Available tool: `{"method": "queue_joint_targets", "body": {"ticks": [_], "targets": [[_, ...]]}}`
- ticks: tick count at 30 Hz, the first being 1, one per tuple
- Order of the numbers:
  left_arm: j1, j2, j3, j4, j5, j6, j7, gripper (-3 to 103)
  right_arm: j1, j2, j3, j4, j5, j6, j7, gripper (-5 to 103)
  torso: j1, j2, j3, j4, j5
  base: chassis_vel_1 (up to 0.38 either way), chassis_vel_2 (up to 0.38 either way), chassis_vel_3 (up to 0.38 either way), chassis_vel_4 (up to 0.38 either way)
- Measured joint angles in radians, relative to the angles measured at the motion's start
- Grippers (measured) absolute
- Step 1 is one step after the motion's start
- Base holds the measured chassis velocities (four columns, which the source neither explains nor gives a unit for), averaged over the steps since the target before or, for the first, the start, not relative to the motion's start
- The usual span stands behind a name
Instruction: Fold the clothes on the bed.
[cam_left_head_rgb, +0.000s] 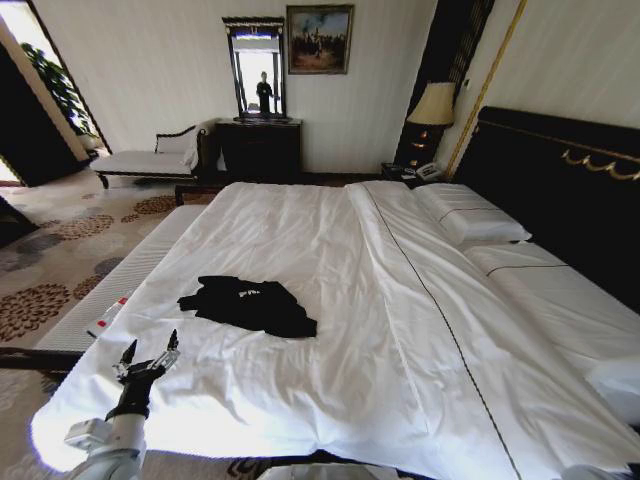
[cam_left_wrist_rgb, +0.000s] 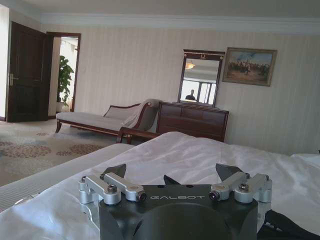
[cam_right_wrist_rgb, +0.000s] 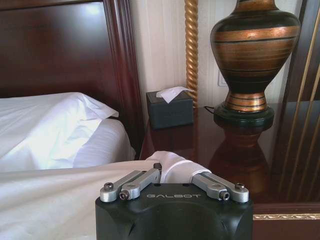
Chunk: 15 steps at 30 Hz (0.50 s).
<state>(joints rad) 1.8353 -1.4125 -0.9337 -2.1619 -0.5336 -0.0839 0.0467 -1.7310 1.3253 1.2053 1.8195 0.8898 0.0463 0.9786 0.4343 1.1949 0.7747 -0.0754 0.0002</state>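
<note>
Head view: T-shirt (cam_left_head_rgb: 248, 305), black with a scrap of white lettering showing, lies crumpled in a heap on the white duvet of the bed (cam_left_head_rgb: 330, 260), toward the robot's left half and near the foot end. It is bunched, not spread, so I'd judge folding has not begun and it needs flattening first.
Left gripper: left gripper (cam_left_head_rgb: 147, 356) hovers low over the duvet at the near left corner, close to the T-shirt but apart from it, fingers spread wide and holding nothing. That reads as a ready pose for reaching in at the near hem.
Bench: a long white-cushioned bench (cam_left_head_rgb: 120, 285) runs along the bed's left edge, with a small bottle-like item (cam_left_head_rgb: 106, 317) on it, too small to name.

Left wrist view: the fingers (cam_left_wrist_rgb: 114, 170) stand apart, dark tips raised over the white bedding. A dark edge of the T-shirt (cam_left_wrist_rgb: 287, 225) peeks in beside the gripper body. Beyond are a chaise longue (cam_left_wrist_rgb: 107, 120), a dark dresser (cam_left_wrist_rgb: 192, 120) with a mirror (cam_left_wrist_rgb: 201, 77), and a painting (cam_left_wrist_rgb: 249, 66).

Right wrist view: right gripper (cam_right_wrist_rgb: 175, 172) is moving off at the headboard side, facing a nightstand (cam_right_wrist_rgb: 225, 150) with a striped lamp (cam_right_wrist_rgb: 255, 55) and a tissue box (cam_right_wrist_rgb: 170, 107). Its fingers appear pressed on a bunch of white bed linen (cam_right_wrist_rgb: 175, 165), though whether they truly grip it I cannot tell. A pillow (cam_right_wrist_rgb: 55, 125) sits against the headboard (cam_right_wrist_rgb: 55, 45).
</note>
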Motion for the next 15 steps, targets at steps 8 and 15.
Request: {"method": "queue_joint_targets", "body": {"ticks": [8, 15], "targets": [[-0.003, -0.006, 0.008, 0.002, 0.008, 0.000, 0.000, 100, -0.023, 0.014, -0.046, 0.026, -0.028, -0.064, 0.074, 23, 0.000, 0.000, 0.000, -0.0025, -0.0004, 0.000, 0.000, 0.000, 0.000], [-0.001, -0.009, 0.008, 0.011, 0.010, 0.000, 0.000, 100, -0.105, 0.021, -0.070, 0.236, 0.105, -0.188, 0.207, 44, 0.000, 0.000, 0.000, -0.0015, -0.0007, 0.000, 0.000, 0.000, 0.000]]}}
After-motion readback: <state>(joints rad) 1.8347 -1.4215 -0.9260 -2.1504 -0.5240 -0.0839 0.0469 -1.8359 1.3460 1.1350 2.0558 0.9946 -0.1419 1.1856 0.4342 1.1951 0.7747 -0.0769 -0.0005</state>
